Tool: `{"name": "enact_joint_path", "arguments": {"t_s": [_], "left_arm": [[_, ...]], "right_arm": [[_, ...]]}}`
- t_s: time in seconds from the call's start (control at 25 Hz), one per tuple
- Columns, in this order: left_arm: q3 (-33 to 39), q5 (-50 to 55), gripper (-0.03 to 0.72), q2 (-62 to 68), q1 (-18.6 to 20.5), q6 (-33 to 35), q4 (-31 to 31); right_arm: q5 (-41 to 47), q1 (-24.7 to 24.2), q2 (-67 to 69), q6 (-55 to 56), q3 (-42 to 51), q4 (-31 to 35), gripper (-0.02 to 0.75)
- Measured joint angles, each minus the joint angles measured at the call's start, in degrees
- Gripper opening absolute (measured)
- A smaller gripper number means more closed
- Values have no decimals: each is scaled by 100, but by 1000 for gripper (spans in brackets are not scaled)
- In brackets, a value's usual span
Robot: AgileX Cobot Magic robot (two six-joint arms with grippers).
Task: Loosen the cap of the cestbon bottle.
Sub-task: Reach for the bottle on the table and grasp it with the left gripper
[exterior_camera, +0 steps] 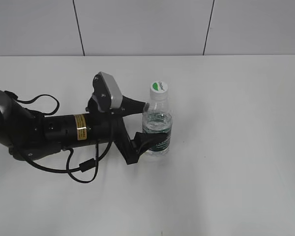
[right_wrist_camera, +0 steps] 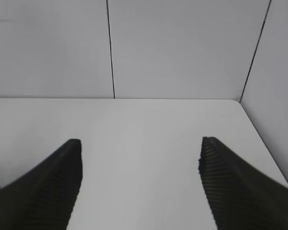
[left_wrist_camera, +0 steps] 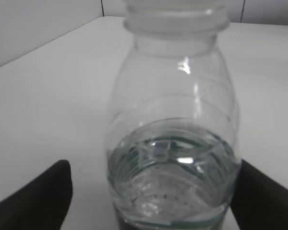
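Cap (exterior_camera: 159,87) only in exterior view

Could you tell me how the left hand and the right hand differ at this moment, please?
The left hand has the cestbon bottle between its fingers, at the lower body; the right hand has only bare table between its fingers. The left hand is plain in the exterior view; the right hand does not appear there. Both stand wide open, with dark fingers.
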Motion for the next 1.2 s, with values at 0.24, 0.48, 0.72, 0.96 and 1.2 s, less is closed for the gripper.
{"name": "enact_joint_path", "arguments": {"t_s": [0.24, 0.48, 0.72, 0.96, 1.2], "left_arm": [[0, -108, 590, 282, 0, -36, 11], [-197, -156, 590, 380, -29, -120, 22], [-324, -156, 589, 434, -158, -143, 59], [-334, -159, 579, 495, -163, -143, 59], [-345, -73, 412, 495, -163, -149, 347]], "right_arm": [[-125, 0, 140, 0, 0, 0, 580], [-125, 0, 232, 0, 0, 0, 580], [-132, 0, 242, 0, 0, 2, 580], [-156, 0, 247, 0, 0, 7, 580], [-167, 0, 247, 0, 0, 7, 580]]}}
